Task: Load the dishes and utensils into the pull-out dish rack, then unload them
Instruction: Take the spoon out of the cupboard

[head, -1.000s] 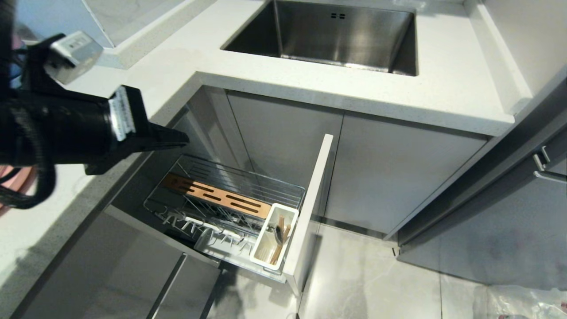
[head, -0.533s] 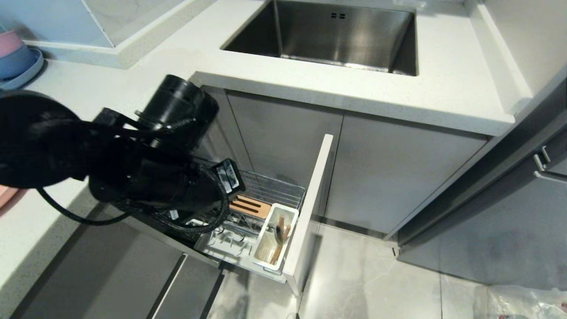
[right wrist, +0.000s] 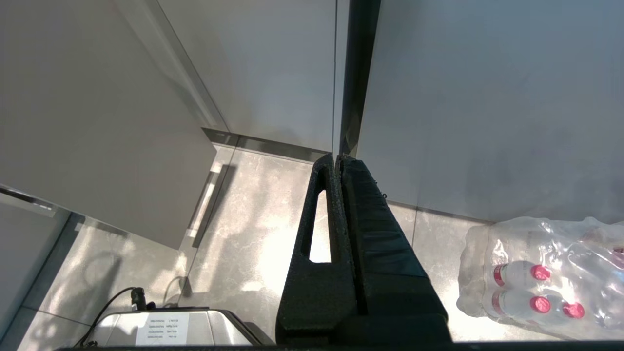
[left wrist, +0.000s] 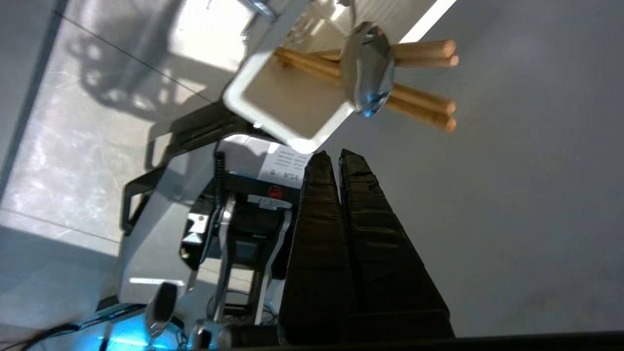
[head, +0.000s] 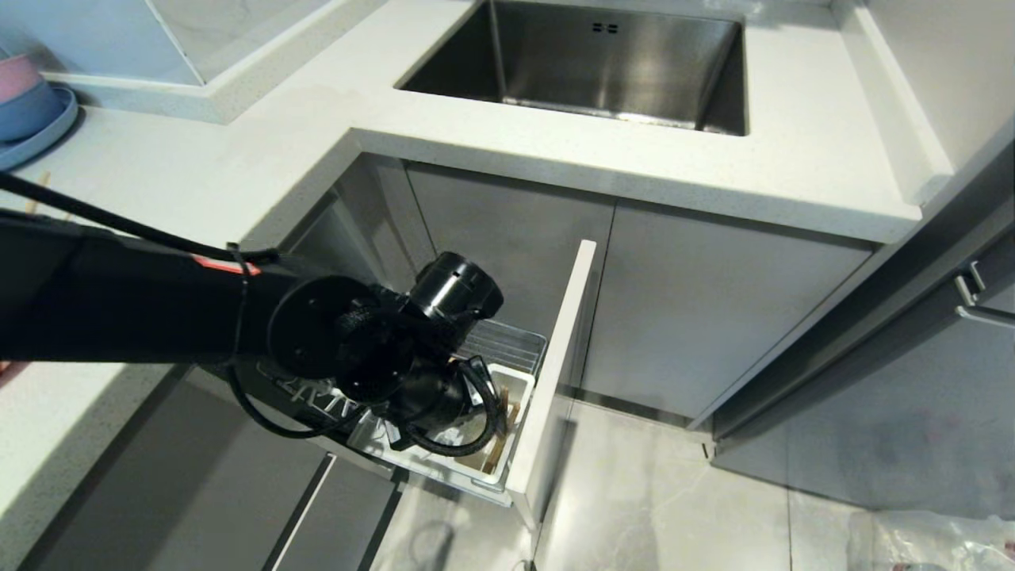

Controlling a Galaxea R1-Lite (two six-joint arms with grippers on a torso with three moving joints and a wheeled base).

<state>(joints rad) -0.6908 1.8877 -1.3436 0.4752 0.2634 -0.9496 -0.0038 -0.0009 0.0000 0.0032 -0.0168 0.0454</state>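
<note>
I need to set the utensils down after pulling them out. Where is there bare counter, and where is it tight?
The counter lies bare between the sink and the stacked bowls. It is crowded at the utensil cup: chopsticks and spoon fill one end, and the shut left gripper sits beside it.

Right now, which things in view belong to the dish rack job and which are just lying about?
Job: pull-out dish rack, utensil cup, chopsticks, spoon, left claw shut nearby.
Lying about: sink, blue plate, stacked bowls, bottle pack.
</note>
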